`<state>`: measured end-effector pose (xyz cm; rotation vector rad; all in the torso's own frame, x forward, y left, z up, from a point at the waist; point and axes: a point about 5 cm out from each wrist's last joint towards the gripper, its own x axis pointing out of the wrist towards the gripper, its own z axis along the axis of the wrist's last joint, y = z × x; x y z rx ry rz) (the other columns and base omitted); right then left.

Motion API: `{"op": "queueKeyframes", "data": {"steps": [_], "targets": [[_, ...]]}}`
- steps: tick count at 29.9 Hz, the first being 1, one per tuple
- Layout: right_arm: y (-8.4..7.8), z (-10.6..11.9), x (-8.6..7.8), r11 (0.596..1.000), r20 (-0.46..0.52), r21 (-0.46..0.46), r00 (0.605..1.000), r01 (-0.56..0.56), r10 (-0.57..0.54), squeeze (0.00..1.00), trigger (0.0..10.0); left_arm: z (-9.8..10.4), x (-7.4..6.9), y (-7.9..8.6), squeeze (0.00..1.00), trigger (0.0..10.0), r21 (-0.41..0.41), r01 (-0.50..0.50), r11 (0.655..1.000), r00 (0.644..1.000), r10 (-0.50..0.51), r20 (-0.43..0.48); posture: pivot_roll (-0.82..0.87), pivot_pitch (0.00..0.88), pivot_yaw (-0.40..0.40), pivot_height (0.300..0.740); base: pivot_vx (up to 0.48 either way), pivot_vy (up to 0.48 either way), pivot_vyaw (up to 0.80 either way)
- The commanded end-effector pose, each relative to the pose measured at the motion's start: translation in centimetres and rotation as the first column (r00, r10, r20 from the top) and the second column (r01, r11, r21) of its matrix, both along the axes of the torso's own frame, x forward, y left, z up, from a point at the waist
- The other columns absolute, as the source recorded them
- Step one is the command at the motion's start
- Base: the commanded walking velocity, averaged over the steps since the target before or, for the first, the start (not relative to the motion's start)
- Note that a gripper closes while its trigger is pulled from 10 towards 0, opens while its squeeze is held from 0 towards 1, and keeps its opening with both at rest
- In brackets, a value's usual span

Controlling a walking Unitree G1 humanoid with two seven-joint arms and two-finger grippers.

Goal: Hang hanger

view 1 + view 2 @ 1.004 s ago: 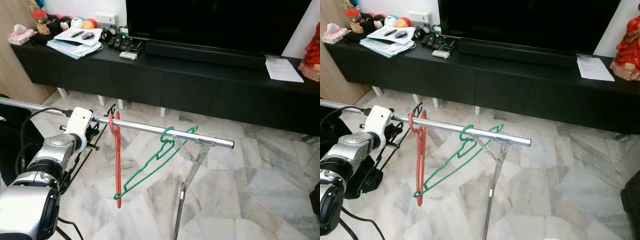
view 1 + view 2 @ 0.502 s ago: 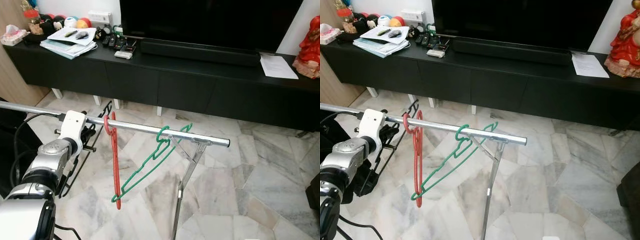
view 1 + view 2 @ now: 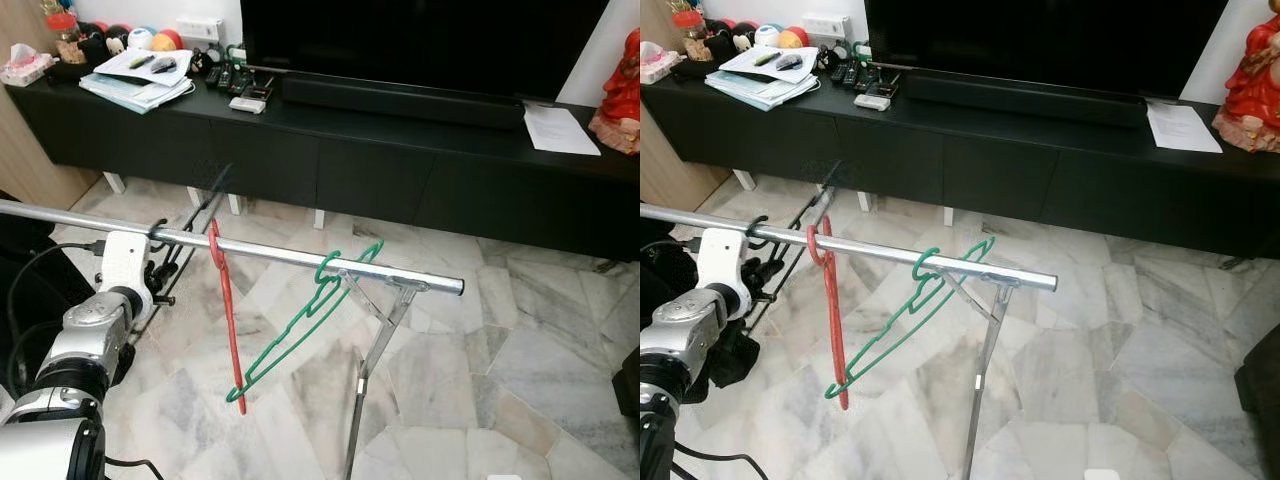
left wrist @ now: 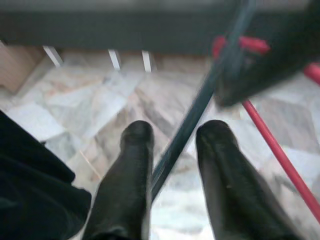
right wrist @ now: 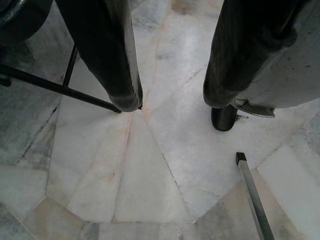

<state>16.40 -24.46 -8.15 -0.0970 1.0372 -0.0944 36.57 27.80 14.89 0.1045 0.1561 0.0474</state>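
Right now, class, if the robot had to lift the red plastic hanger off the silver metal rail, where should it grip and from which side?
Grip the red plastic hanger on its straight stem just below the hook, coming from the robot's left. It hangs edge-on from the silver metal rail, and the green plastic hanger leans against its lower end from the right, crowding that side.

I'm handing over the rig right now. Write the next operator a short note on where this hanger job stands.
Left claw: open, a dark hanger between its fingers, up by the rail.
Right claw: open, idle, pointing at the marble floor.
Done: red hanger and green hanger hang hooked on the rail.
The dark hanger's hook looks set over the rail left of the red one, though blurred.
Left: confirm it sits, then withdraw the left arm.
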Motion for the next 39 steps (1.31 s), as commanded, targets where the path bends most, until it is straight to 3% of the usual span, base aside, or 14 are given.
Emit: {"op": "queueKeyframes", "data": {"steps": [1, 6, 9, 14, 23, 27, 29, 32, 33, 34, 35, 39], "targets": [[-0.2, -0.2, -0.5, 1.0, -0.012, -0.002, 1.0, 0.008, -0.008, 0.0, 10.0, 0.2, -0.4, 0.7, 1.0, 10.0, -0.015, -0.023, 1.0, 0.999, 0.023, 0.04, 0.04, 0.172, -0.034, 0.74, 0.0, 0.0, 0.0], [-0.1, -0.2, -0.4, 1.0, -0.01, 0.0, 1.0, 0.01, -0.01, 0.0, 10.0, 0.4, -1.1, 0.2, 1.0, 10.0, -0.03, 0.046, 0.998, 0.995, -0.044, 0.087, 0.04, 0.166, -0.035, 0.74, 0.0, 0.0, 0.0], [0.1, -0.1, -0.2, 1.0, -0.008, 0.003, 1.0, 0.007, -0.007, 0.0, 10.0, -0.4, -2.1, -0.5, 1.0, 10.0, -0.008, 0.131, 0.991, 0.989, -0.13, 0.067, 0.05, 0.157, -0.035, 0.74, 0.0, 0.0, 0.0], [0.4, 0.0, 0.2, 1.0, 0.0, 0.008, 1.0, 0.009, -0.009, 0.0, 10.0, -1.4, -3.8, -0.6, 1.0, 10.0, 0.011, 0.16, 0.987, 0.986, -0.16, 0.044, 0.06, 0.141, -0.037, 0.74, 0.0, 0.0, 0.0], [1.2, 0.2, 1.2, 1.0, 0.016, 0.019, 1.0, 0.011, -0.012, 0.0, 10.0, -1.2, -7.2, -0.5, 1.0, 10.0, -0.007, 0.103, 0.995, 0.986, -0.101, 0.13, 0.08, 0.08, -0.048, 0.74, 0.0, 0.0, 0.0], [1.6, 0.3, 1.6, 0.999, 0.025, 0.027, 0.999, 0.023, -0.023, 0.0, 10.0, -1.6, -9.3, -0.5, 1.0, 10.0, -0.039, 0.094, 0.995, 0.985, -0.087, 0.149, 0.09, 0.046, -0.046, 0.74, 0.0, 0.0, 0.0], [1.7, 0.3, 1.7, 0.999, 0.028, 0.031, 0.999, 0.028, -0.029, 0.0, 10.0, -2.4, -10.6, -0.1, 1.0, 10.0, -0.05, 0.048, 0.998, 0.989, -0.04, 0.139, 0.1, 0.03, -0.045, 0.74, 0.0, 0.0, 0.0], [2.0, 0.3, 2.0, 0.999, 0.03, 0.034, 0.999, 0.029, -0.03, 0.0, 10.0, -5.2, -12.8, 2.0, 1.0, 10.0, -0.036, -0.14, 0.99, 0.986, 0.142, 0.088, 0.12, 0.0, -0.042, 0.74, 0.0, 0.0, 0.0], [2.2, 0.4, 2.2, 0.999, 0.032, 0.037, 0.999, 0.031, -0.032, 0.0, 10.0, -7.5, -13.9, 3.1, 0.18, 10.0, -0.001, -0.234, 0.972, 0.972, 0.234, 0.01, 0.12, 0.0, -0.041, 0.74, 0.0, 0.0, 0.0], [2.2, 0.4, 2.2, 0.999, 0.032, 0.037, 0.999, 0.031, -0.032, 0.0, 10.0, -7.5, -13.9, 3.1, 0.18, 10.0, -0.001, -0.234, 0.972, 0.972, 0.234, 0.01, 0.12, 0.0, -0.041, 0.74, 0.0, 0.0, 0.0], [2.4, 0.4, 2.3, 0.999, 0.034, 0.041, 0.999, 0.03, -0.031, 0.0, 10.0, -10.3, -15.3, 3.8, 0.0, 10.0, 0.073, -0.279, 0.958, 0.954, 0.285, -0.092, 0.12, 0.0, -0.04, 0.74, 0.0, 0.0, 0.0], [2.7, 0.4, 2.6, 0.999, 0.037, 0.044, 0.999, 0.029, -0.031, 0.0, 10.0, -13.5, -17.2, 3.9, 0.0, 10.0, 0.08, -0.312, 0.947, 0.92, 0.322, -0.223, 0.11, 0.0, -0.034, 0.74, 0.0, 0.0, 0.0]]}}
